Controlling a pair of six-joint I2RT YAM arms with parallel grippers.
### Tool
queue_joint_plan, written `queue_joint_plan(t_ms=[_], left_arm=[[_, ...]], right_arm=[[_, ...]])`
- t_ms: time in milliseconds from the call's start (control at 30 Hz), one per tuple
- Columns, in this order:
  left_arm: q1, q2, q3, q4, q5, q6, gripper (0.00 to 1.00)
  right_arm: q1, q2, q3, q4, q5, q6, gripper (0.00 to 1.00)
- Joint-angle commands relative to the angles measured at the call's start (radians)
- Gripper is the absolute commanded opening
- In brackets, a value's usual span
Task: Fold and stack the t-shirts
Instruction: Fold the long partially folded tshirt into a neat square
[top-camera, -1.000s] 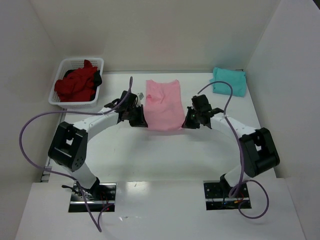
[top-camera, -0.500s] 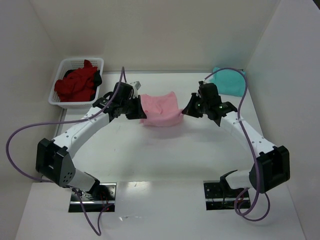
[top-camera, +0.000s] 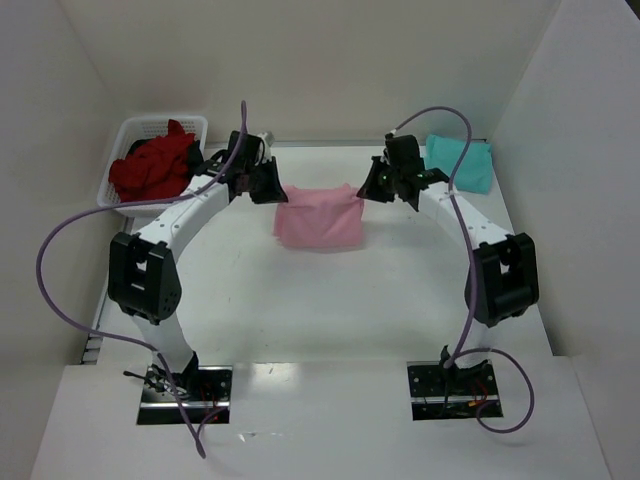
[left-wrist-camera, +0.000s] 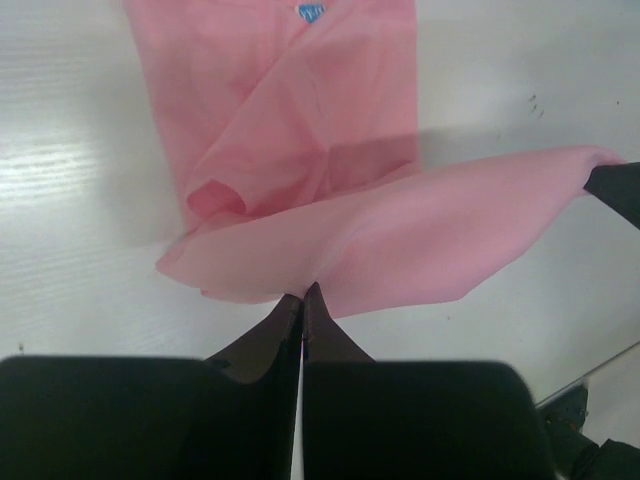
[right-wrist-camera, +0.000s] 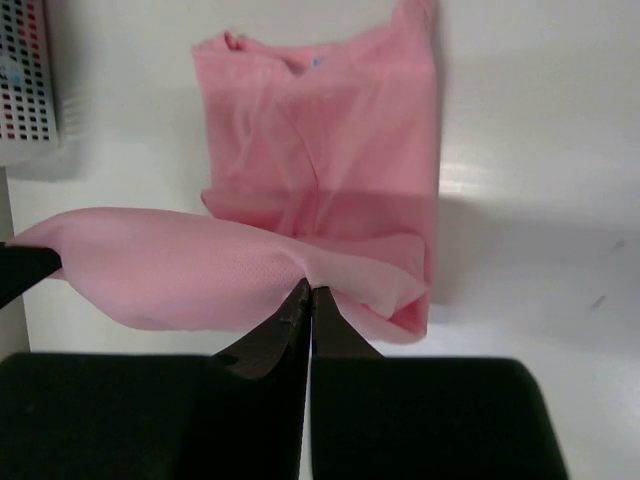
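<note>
A light pink t-shirt (top-camera: 318, 218) lies mid-table with one edge lifted and carried over the rest of it. My left gripper (top-camera: 275, 190) is shut on that edge's left corner, and my right gripper (top-camera: 366, 190) is shut on its right corner. In the left wrist view the closed fingertips (left-wrist-camera: 303, 296) pinch the pink cloth (left-wrist-camera: 400, 235), which stretches across to the other gripper. The right wrist view shows the same pinch (right-wrist-camera: 309, 291) on the pink t-shirt (right-wrist-camera: 330, 140). A folded teal t-shirt (top-camera: 460, 162) lies at the back right. Dark red t-shirts (top-camera: 152, 172) fill the basket.
A white lattice basket (top-camera: 116, 194) stands at the back left, close behind my left arm. White walls close in the table on the left, back and right. Purple cables loop off both arms.
Both grippers have moved toward the back of the table, carrying the pink shirt's near edge up and over. The shirt now looks about half as deep.
</note>
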Motion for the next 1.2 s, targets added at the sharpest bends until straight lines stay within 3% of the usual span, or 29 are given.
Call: queue_joint_plan(t_ms=[0, 433, 667, 800, 833, 867, 900, 933, 967, 1000, 1133, 1167], left_arm=[[0.033, 0.064, 0.081, 0.029, 0.041, 0.03, 0.0], [0.087, 0.373, 0.289, 0.077, 0.103, -0.001, 0.0], [0.146, 0.486, 0.376, 0.122, 0.114, -0.019, 0.03], [0.156, 0.558, 0.476, 0.103, 0.123, -0.019, 0.13], [0.156, 0.57, 0.485, 0.103, 0.123, -0.019, 0.24], [0.156, 0.571, 0.485, 0.103, 0.123, -0.019, 0.29], [0.156, 0.571, 0.485, 0.103, 0.123, -0.019, 0.36], [0.166, 0.571, 0.485, 0.103, 0.123, -0.019, 0.47], [0.166, 0.571, 0.485, 0.103, 0.136, -0.019, 0.68], [0.166, 0.56, 0.485, 0.103, 0.137, -0.008, 0.73], [0.177, 0.499, 0.473, 0.112, 0.155, 0.031, 0.85], [0.177, 0.484, 0.473, 0.112, 0.17, 0.043, 0.85]], right_arm=[[-0.021, 0.085, 0.13, 0.077, -0.008, -0.054, 0.0], [-0.03, 0.437, 0.357, 0.134, -0.003, -0.073, 0.0], [-0.05, 0.535, 0.449, 0.152, 0.015, -0.064, 0.0], [-0.061, 0.578, 0.521, 0.117, 0.015, -0.074, 0.03], [-0.061, 0.588, 0.535, 0.117, 0.015, -0.074, 0.04], [-0.07, 0.589, 0.535, 0.117, 0.015, -0.074, 0.08], [-0.07, 0.598, 0.535, 0.117, 0.015, -0.074, 0.28], [-0.07, 0.598, 0.544, 0.117, 0.003, -0.084, 0.31], [-0.07, 0.598, 0.545, 0.117, 0.003, -0.084, 0.34], [-0.07, 0.598, 0.545, 0.117, 0.003, -0.084, 0.38], [-0.07, 0.548, 0.536, 0.148, -0.023, -0.084, 0.86], [-0.07, 0.534, 0.527, 0.161, -0.023, -0.093, 0.88]])
